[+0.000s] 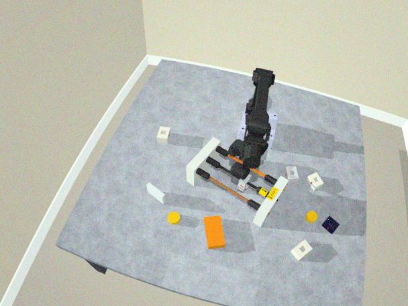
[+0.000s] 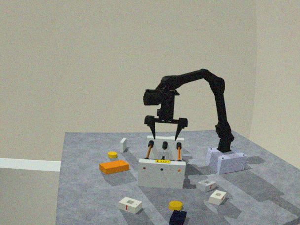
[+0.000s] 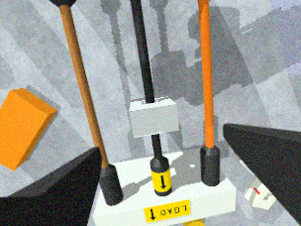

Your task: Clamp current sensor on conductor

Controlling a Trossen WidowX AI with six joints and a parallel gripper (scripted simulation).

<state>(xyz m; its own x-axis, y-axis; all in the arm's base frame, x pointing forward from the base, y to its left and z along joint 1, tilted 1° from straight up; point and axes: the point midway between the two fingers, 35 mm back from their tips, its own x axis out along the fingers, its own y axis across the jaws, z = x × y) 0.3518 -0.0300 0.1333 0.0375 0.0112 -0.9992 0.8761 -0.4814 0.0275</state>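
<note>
A bare test bench in a plain room: beige walls, white skirting, a grey tabletop carrying a mounted arm, a three-conductor rig under the fingers, and scattered blocks.

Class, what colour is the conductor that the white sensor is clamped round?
Black conductor, between a brown one and an orange one; clearest in the wrist view.
</note>
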